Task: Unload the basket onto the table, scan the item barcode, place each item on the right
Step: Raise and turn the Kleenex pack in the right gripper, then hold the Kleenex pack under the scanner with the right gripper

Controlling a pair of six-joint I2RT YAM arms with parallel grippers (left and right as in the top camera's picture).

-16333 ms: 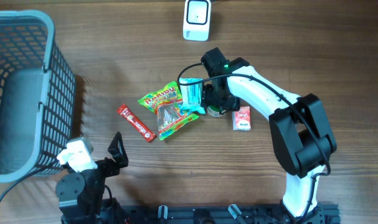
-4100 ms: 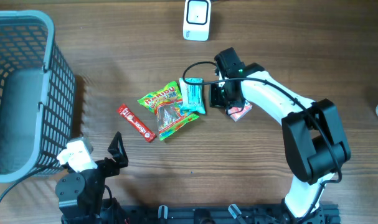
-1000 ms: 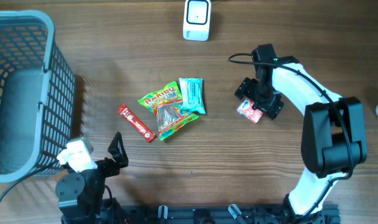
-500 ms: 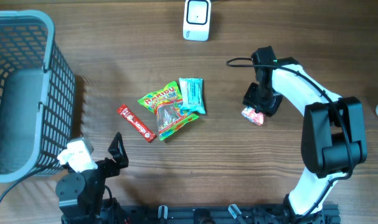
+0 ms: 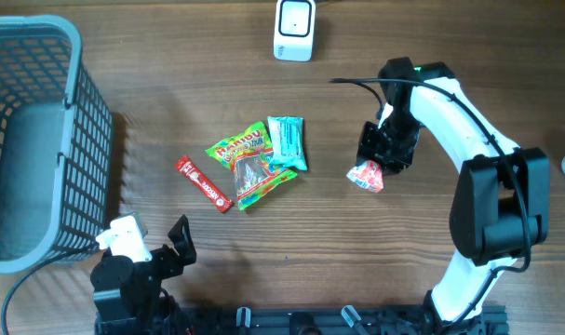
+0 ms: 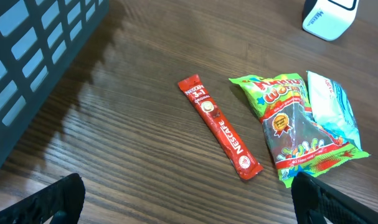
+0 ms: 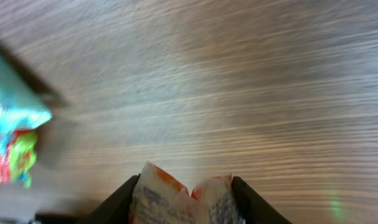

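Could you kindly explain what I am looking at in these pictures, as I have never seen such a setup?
These are two robot arms at a wooden table, each ending in a two-finger gripper. One picture looks straight down from above; the other two come from cameras on the wrists. On the table lie a gummy bag, a teal packet touching it, and a red coffee stick. A grey basket stands at the left, a white scanner at the far edge. The right gripper pinches a small red-and-white packet; its wrist camera shows the packet between the fingers. The left gripper sits open near the front edge, holding nothing.
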